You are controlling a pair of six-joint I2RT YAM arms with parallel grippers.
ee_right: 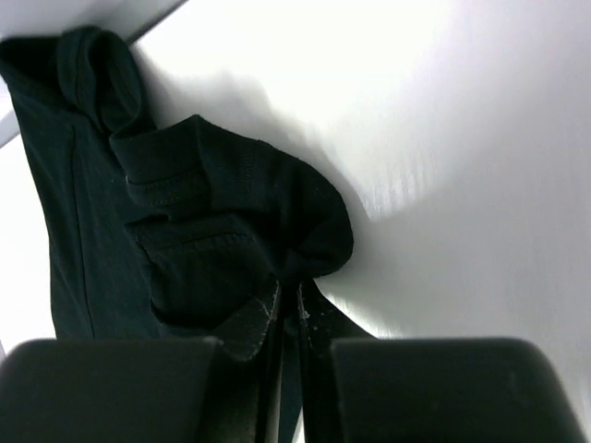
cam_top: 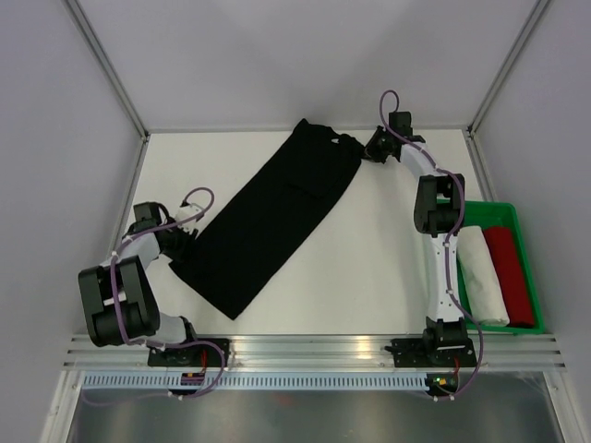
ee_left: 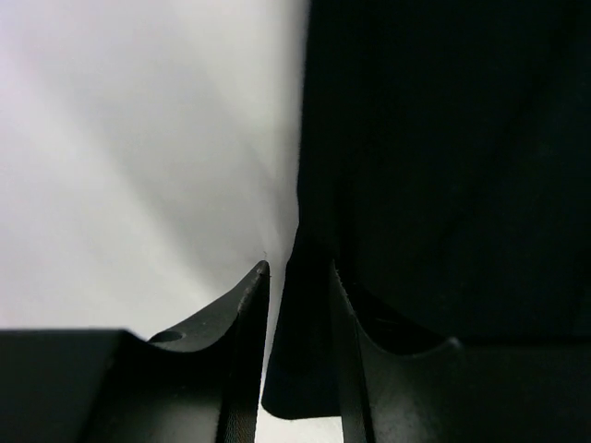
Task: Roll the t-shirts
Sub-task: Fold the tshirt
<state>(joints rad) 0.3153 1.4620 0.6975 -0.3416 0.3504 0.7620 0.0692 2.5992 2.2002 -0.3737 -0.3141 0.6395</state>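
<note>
- The black t-shirt (cam_top: pixel 272 217), soft matte cloth folded into a long strip, lay diagonally across the white table (cam_top: pixel 388 258).
- The left gripper (ee_left: pixel 297 277) stood open at its near hem; the right gripper (ee_right: pixel 288 309) clamped the bunched far end.
- White roll (cam_top: pixel 482 275) and red roll (cam_top: pixel 512 275) lay touching in the green tray (cam_top: pixel 528 249), seen only from above.

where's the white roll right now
In the top view the white roll lies in the green tray at the table's right edge, beside the red roll and just right of the right arm.
</note>
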